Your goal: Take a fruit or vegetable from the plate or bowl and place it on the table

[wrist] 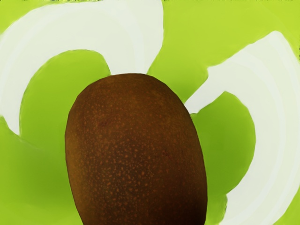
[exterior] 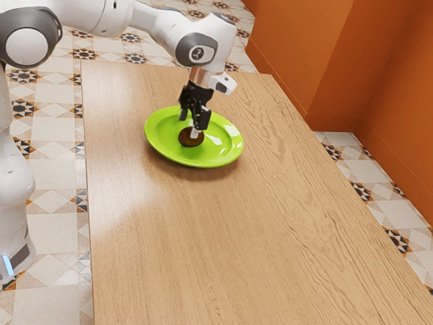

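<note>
Exterior view: The hand is positioned over the green plate, fingers spaced apart in a wide setting. The brown fruit lies on the plate, directly below the hand; a pale fingertip partly covers it. Contact between fingertip and fruit cannot be determined. The plate is round, smooth and glossy, with a raised rim. The bench has a wood-grain surface.

Wrist view: The fruit is close beneath the hand, its near end cut off by the frame. Shape: oval; skin: dark brown, finely speckled. White curved reflections mask parts of the plate's surface.
</note>
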You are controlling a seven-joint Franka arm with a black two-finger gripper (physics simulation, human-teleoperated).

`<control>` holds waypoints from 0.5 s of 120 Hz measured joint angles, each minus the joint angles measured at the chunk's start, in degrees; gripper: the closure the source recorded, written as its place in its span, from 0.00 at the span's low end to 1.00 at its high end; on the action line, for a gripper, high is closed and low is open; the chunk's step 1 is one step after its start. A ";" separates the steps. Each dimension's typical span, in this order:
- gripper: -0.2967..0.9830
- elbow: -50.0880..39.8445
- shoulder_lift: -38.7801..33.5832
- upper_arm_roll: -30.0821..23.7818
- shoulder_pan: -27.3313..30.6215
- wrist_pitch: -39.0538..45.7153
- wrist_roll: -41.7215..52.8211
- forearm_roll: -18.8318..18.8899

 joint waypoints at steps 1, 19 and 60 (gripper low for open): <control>0.23 0.00 0.03 -0.01 0.00 0.07 0.05 0.00; 0.23 -0.23 0.99 -0.09 -0.10 0.98 0.89 -0.06; 0.23 -0.80 2.70 -0.22 0.03 2.76 2.18 -0.20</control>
